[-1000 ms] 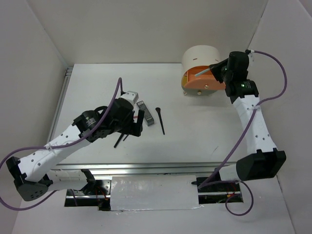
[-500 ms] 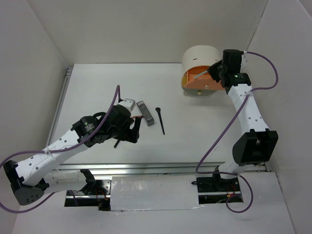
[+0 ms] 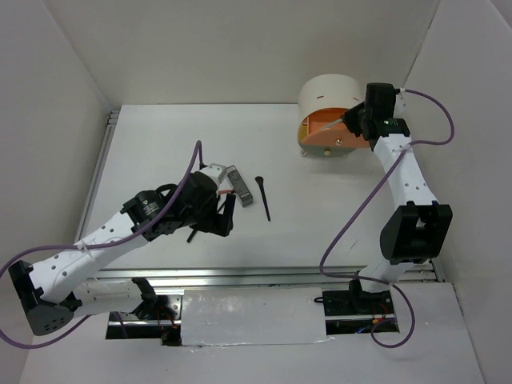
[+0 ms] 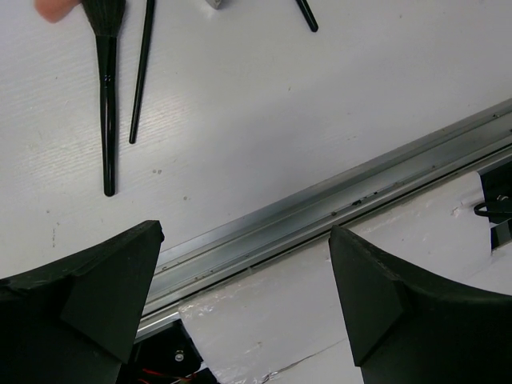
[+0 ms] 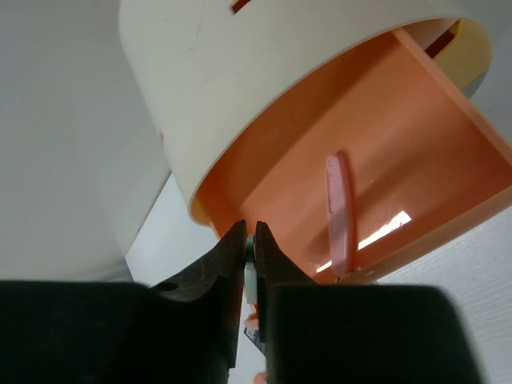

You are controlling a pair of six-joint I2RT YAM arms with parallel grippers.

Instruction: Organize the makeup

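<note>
Right gripper [image 5: 249, 232] is pinched almost shut on a short, thin mint-green stick [image 5: 250, 276]. It holds the stick at the open mouth of the orange plastic drawer [image 5: 416, 136], which stands pulled out of the big cream round-topped box [image 5: 240, 88] at the far right of the white table [image 3: 160, 144]. One coral-pink stick [image 5: 339, 212] lies on the floor of that drawer.

Left gripper [image 4: 244, 232] hangs high over the near middle of the table, its jaws spread wide with nothing between them. Just beyond its fingers lie two thin black brushes [image 4: 106, 120], side by side and nearly parallel. A dark grey rectangular tube [image 3: 240, 186] lies just beside the left wrist. Another slim black brush [image 3: 264, 200] lies apart to the tube's right, on the bare table.
</note>
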